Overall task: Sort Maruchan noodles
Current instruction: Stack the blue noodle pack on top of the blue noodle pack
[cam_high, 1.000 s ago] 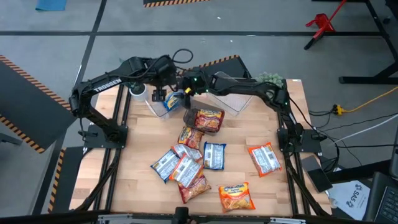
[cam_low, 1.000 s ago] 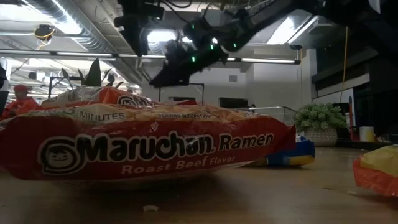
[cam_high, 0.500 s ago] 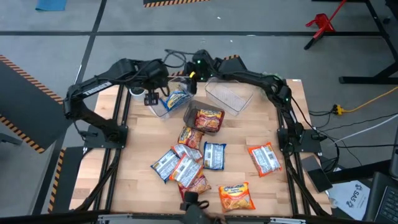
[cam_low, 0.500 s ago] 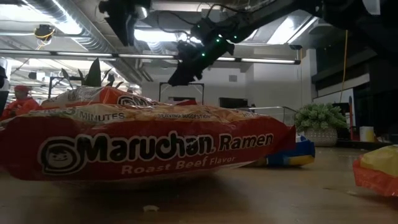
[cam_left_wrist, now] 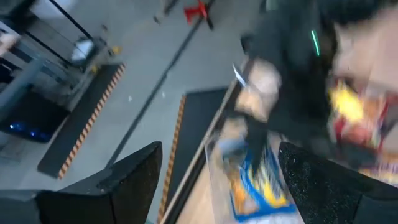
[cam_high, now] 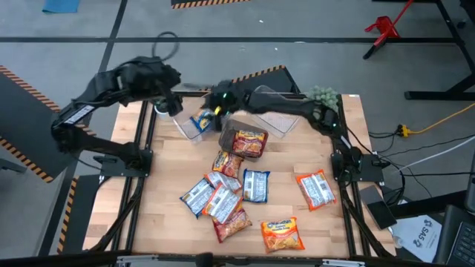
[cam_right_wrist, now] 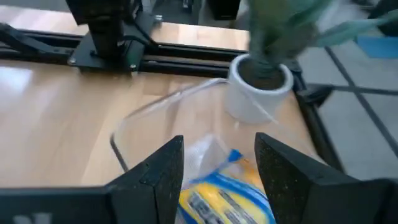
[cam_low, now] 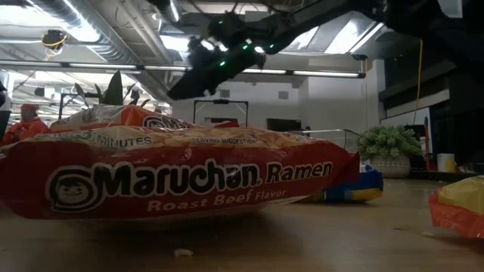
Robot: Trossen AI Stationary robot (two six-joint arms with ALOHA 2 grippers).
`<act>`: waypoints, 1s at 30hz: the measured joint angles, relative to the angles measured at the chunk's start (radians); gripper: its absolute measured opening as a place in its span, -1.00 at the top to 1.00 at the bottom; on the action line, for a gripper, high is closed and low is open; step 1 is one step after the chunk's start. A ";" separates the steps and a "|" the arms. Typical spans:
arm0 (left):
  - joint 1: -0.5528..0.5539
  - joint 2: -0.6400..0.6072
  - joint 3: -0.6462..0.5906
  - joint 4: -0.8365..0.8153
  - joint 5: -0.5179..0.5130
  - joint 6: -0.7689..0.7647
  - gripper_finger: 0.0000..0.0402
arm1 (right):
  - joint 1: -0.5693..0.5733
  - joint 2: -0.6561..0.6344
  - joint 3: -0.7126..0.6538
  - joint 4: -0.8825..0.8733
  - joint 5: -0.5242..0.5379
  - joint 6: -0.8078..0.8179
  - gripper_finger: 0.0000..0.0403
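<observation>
Wooden slats make up the table (cam_high: 289, 215), and most of the sorting on it looks undone. Near the far edge stand two clear bins: a left bin (cam_high: 191, 127) toward the far left corner and a right bin (cam_high: 273, 119) beside it at the middle of the far edge. A blue-yellow packet (cam_high: 203, 120) lies in the left bin, one of two packets that appear sorted so far; the right bin looks empty.

Loose Maruchan noodles take up the middle and near side of the table. A red roast-beef packet (cam_high: 248, 142) sits in a dark bin just in front of the clear bins, an orange packet (cam_high: 227, 162) next to it toward the near edge. A cluster of overlapping blue and orange packets (cam_high: 219, 200) lies nearer the left side, with a blue packet (cam_high: 256, 185) beside it. Toward the right edge rests a red-white packet (cam_high: 315, 188), and an orange-yellow packet (cam_high: 282, 234) lies by the near edge. By that count roughly eight packets are left to place.

Over the left bin hangs the right gripper (cam_right_wrist: 214, 168), fingers partly apart and holding nothing, with the blue-yellow packet directly below. Off the far left corner sits the left gripper (cam_left_wrist: 217, 180), fingers spread wide and empty.
</observation>
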 joint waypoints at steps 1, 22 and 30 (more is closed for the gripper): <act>0.000 -0.011 0.000 0.019 0.000 -0.007 -0.57 | 0.011 0.012 0.000 -0.002 0.015 -0.008 0.09; -0.023 -0.036 0.000 0.032 0.004 -0.082 -0.57 | -0.046 0.129 -0.002 -0.088 0.209 0.087 0.09; -0.023 -0.036 0.000 0.032 0.004 -0.088 -0.57 | -0.042 0.126 -0.001 -0.111 0.303 0.171 0.09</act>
